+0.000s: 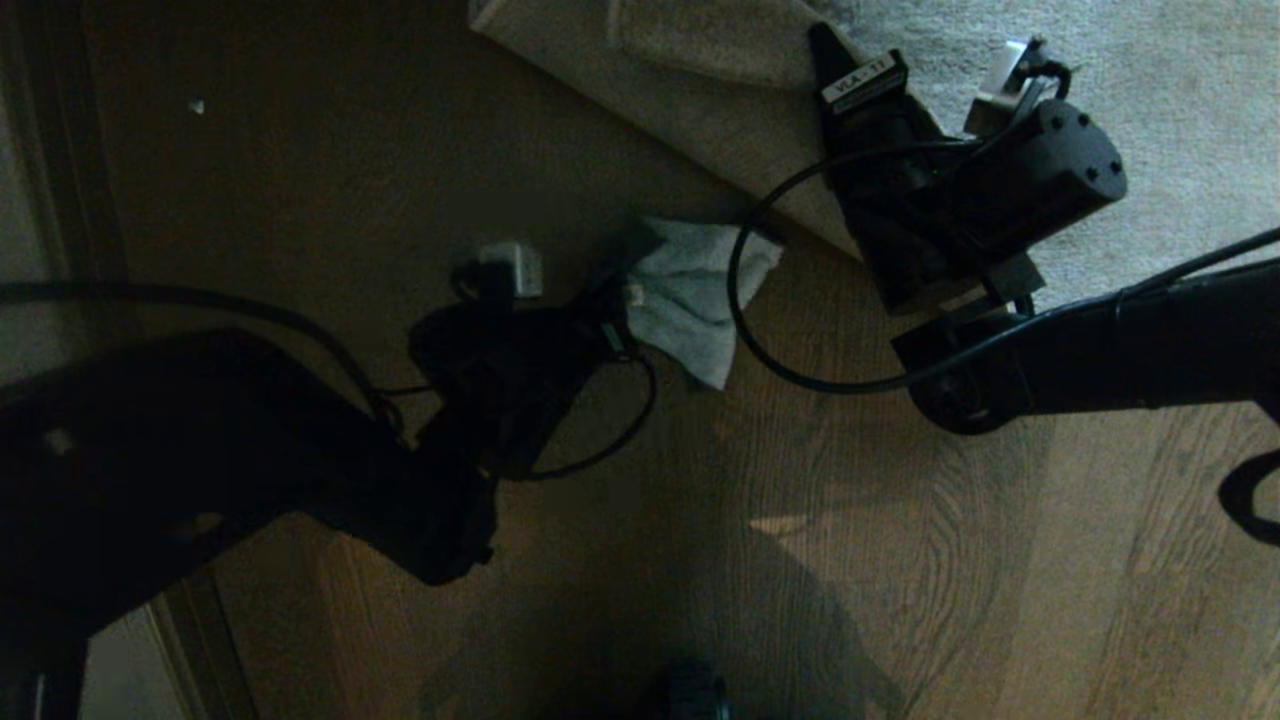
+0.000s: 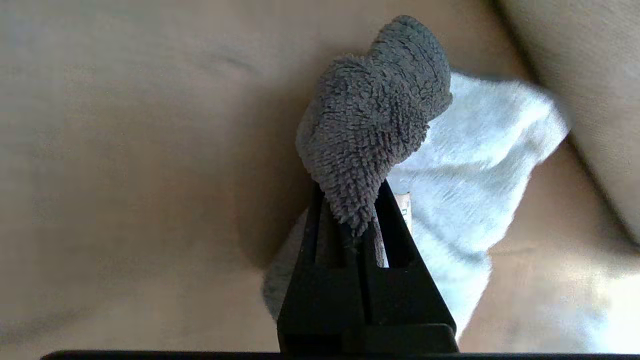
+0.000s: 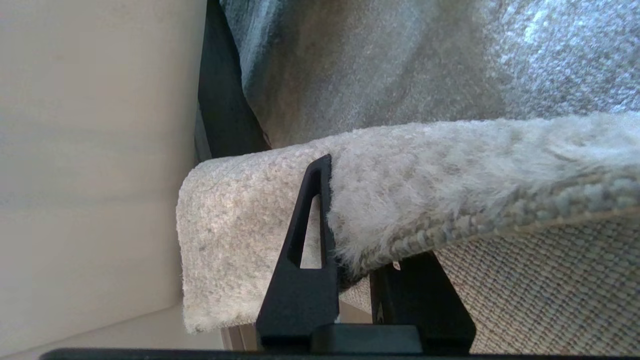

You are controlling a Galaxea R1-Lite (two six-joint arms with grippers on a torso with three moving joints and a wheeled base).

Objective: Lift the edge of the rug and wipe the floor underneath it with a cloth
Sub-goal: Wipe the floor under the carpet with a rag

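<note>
My right gripper is shut on the rug edge and holds it folded back and raised off the floor. In the right wrist view one finger lies on the pale pile of the rug edge. The other finger sits below it against the woven underside. My left gripper is shut on the cloth, which lies on the bare planks just in front of the lifted border. In the left wrist view a dark fluffy bunch of the cloth sticks out past the left gripper, its lighter face spread on the floor.
A black cable loops off the right arm over the cloth's right side. A small white speck lies on the dark floor at far left, near a pale wall strip. The rug covers the far right.
</note>
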